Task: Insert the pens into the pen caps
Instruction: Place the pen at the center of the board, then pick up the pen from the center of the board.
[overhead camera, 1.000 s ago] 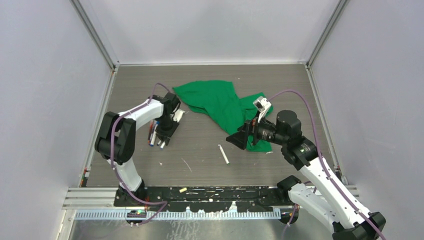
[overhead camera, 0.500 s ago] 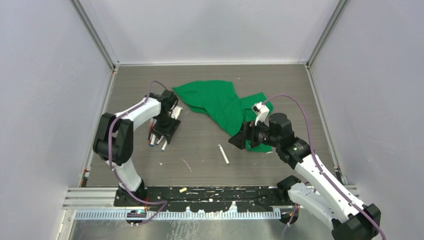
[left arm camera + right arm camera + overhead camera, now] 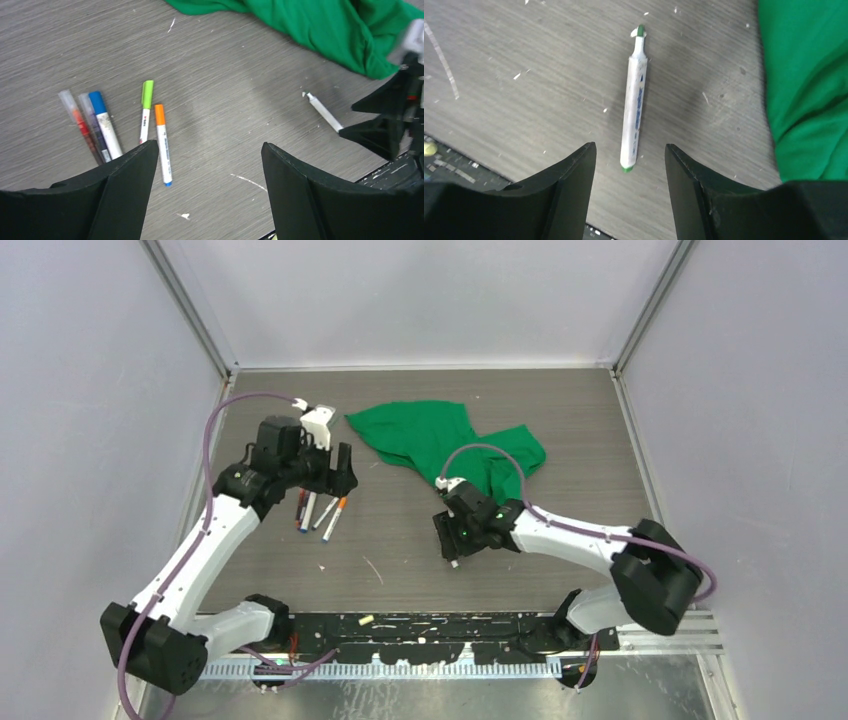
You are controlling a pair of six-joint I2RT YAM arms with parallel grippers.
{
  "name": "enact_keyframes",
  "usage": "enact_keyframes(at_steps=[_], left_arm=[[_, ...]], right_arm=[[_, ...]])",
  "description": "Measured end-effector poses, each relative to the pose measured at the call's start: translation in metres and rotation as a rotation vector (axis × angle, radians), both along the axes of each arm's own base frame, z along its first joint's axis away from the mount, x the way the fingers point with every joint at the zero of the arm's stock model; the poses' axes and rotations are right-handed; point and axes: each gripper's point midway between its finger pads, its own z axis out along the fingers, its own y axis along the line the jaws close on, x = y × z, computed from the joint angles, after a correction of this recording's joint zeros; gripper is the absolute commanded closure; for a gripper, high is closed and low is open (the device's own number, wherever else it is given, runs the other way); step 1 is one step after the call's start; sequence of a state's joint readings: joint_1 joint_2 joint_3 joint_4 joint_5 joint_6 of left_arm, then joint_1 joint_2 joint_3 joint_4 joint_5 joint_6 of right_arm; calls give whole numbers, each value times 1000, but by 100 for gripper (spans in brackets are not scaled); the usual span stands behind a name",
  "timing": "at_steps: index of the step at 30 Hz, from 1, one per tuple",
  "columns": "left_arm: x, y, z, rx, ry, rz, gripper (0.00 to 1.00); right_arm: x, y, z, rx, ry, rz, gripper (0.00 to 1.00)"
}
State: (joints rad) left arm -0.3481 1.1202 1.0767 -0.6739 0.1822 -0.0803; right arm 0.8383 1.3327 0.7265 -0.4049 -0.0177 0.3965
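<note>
At the bottom centre of the overhead view, the right claw [image 3: 447, 540] has come down from the cloth's edge, where it hung a second ago. It now stands low over the thin white marker pen with a bare green tip [image 3: 634, 112]. Its fingers are spread, one on either side of the pen's rear end and touching neither side. The pen lies flat on the grey wood-grain desk [image 3: 560, 420], tip pointing away from the claw. Bare desk lies to the left of the pen in the wrist view, and the black rail at the desk's front edge [image 3: 420, 625] is close behind the claw.

Farther back, at centre left of the overhead view, the left claw [image 3: 340, 468] has lifted off the row of five capped pens [image 3: 318, 510] it was pressed over. It now hangs spread and holding nothing. In its wrist view the pens lie side by side at lower left, the orange-capped one just beside a finger, with open desk to their right.

The crumpled green cloth [image 3: 440, 440] lies beyond, clear of both claws, with bare desk up to the far wall.
</note>
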Motion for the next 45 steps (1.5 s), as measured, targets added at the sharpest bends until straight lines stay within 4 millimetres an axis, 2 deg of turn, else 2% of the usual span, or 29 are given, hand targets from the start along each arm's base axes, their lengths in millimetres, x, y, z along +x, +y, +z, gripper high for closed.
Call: enact_keyframes(at_steps=[6,13,16,19,21,28,30,32,36,38,40,42,45], left_arm=[[-6,0,-12,-46,-20,27,19],[-8,1,14,-94,-121,41,16],[-8,1,23,-110,-154,41,16],[-9,1,27,-119,-166,43,16],[-10,1,27,-125,-167,44,16],[-26,-13,32,-263,-182,14,17],[-34,-23,32,-333,-169,-7,18],[-41,-35,31,-404,-151,-27,18],[-70,-78,27,-570,-92,-123,18],[-90,-101,26,-633,-59,-191,18],[-107,-120,30,-692,-27,-248,17],[-119,-134,40,-748,-15,-291,16],[-123,-145,53,-809,-20,-320,16]], right_arm=[[12,16,-17,-124,-40,18,49],[28,27,-32,-221,-86,25,59],[33,31,-32,-229,-94,22,71],[34,34,-32,-225,-94,11,93],[35,34,-31,-226,-96,-5,99],[41,25,-24,-178,-89,-87,99],[45,18,-12,-119,-92,-127,99],[53,18,12,11,-128,-173,99],[62,29,90,373,-278,-221,99],[58,40,135,585,-362,-198,99],[51,46,169,752,-422,-176,99],[44,48,197,891,-470,-152,99],[35,53,226,1039,-499,-110,99]])
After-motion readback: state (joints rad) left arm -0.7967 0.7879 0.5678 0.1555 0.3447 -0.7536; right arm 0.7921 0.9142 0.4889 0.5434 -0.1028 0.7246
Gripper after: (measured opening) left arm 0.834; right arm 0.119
